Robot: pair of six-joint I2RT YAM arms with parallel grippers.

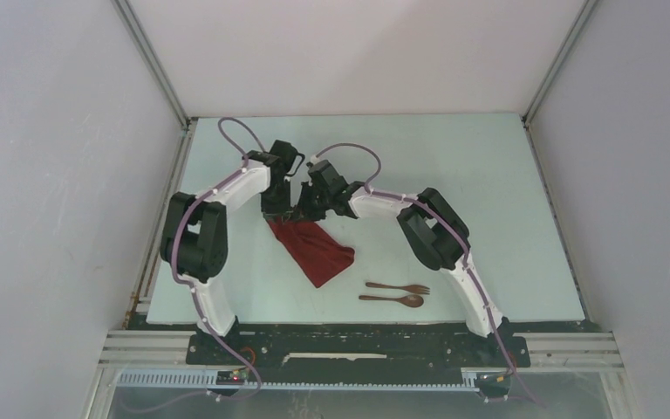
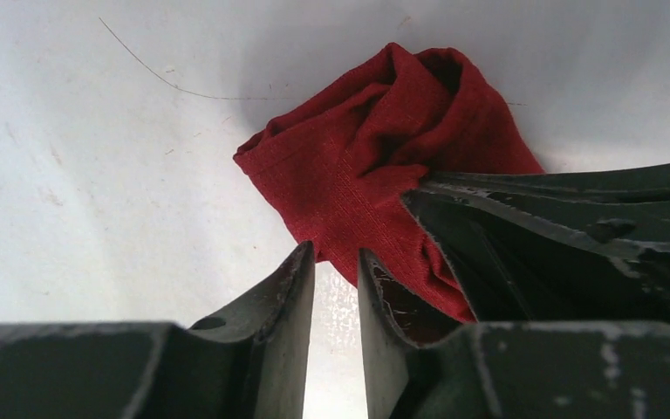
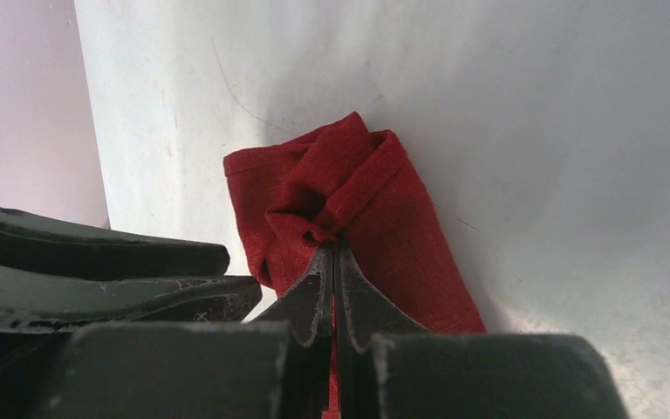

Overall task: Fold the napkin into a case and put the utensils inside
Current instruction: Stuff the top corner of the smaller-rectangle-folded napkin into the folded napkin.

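Pinching the napkin (image 3: 375, 201) at its bunched edge, the right end effector (image 3: 333, 248) was clenched; the left end effector (image 2: 336, 257), parted and empty beside it, probably needed another corner.

Light is bright, soft and even. The table (image 2: 96, 201) washes out near white, without glare. A faint grey shadow falls past the napkin (image 2: 375, 157), ahead of the fingers (image 2: 279, 305). The finger bases, nearest the lens, blur.
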